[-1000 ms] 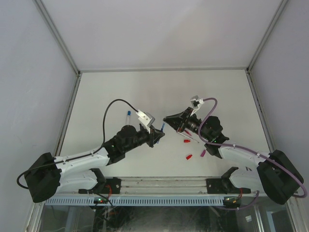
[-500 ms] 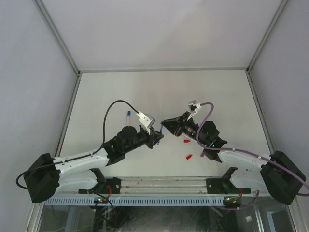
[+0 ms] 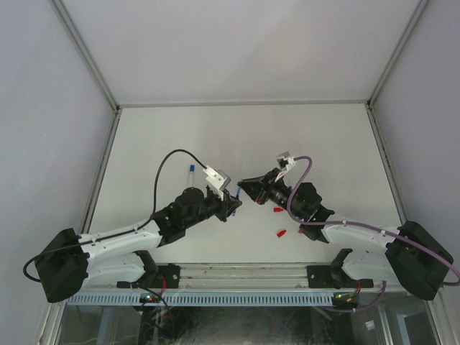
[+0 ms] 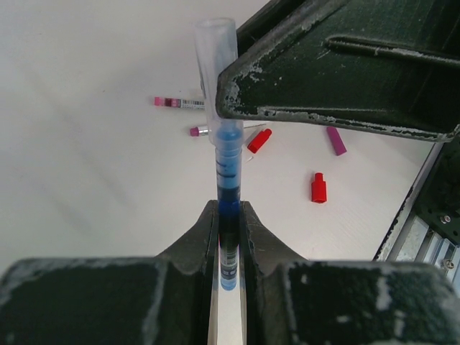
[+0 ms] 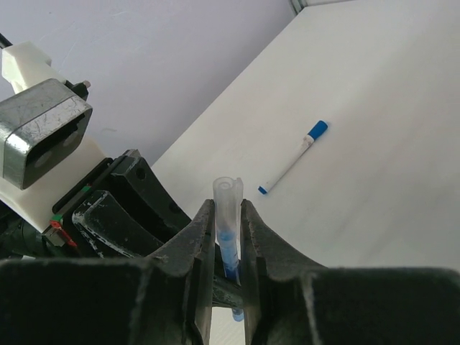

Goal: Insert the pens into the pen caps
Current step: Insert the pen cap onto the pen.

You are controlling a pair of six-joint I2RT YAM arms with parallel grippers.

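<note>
Both grip: left gripper (image 4: 228,210) pinches the blue pen (image 4: 228,154), right gripper (image 5: 228,214) the clear cap (image 5: 228,192). I fear tilt jamming them.

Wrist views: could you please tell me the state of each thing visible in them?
held pen: off the table, between both grippers.
left gripper: jaws shut on held pen.
right gripper: jaws shut on held pen.
other blue pen: lying flat, untouched.
red caps: lying loose.
magenta cap: lying loose.
</note>
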